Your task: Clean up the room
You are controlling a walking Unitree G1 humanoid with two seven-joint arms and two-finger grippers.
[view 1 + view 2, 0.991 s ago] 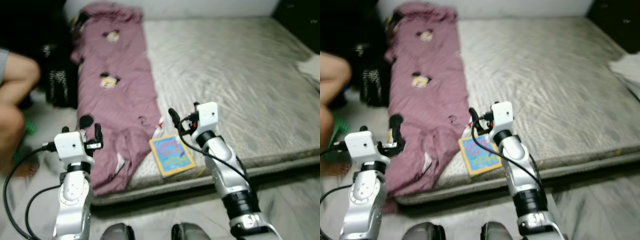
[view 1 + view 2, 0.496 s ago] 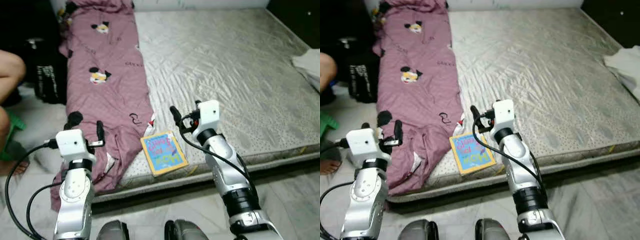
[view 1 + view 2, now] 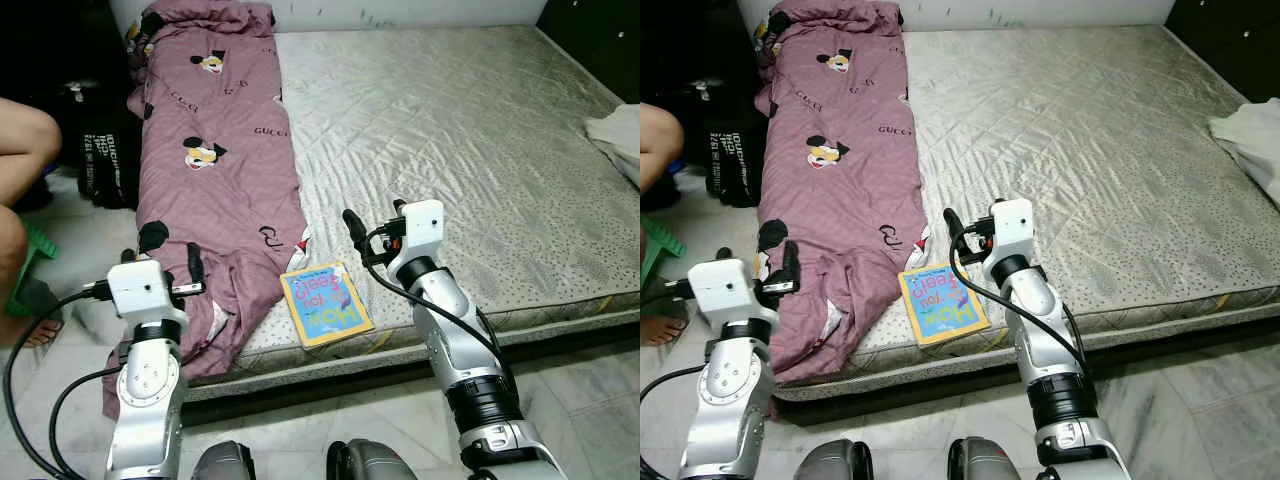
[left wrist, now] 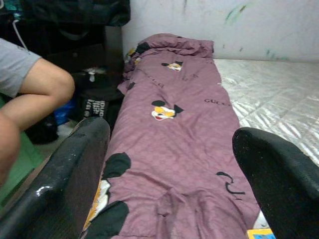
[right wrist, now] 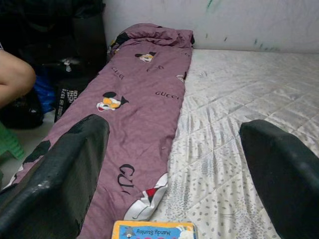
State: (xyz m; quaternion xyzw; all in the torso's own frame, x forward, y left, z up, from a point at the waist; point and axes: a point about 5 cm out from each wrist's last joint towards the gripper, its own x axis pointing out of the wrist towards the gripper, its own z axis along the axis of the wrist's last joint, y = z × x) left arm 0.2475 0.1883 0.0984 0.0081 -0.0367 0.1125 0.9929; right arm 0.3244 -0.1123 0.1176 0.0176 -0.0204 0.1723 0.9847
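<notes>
view sharper than before; book (image 3: 324, 304) beside blanket (image 3: 215, 180).

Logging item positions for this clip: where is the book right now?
The book lies flat on the mattress near its front edge, just beside the purple blanket on the robot's left, with the right gripper raised close by on its other side.
</notes>
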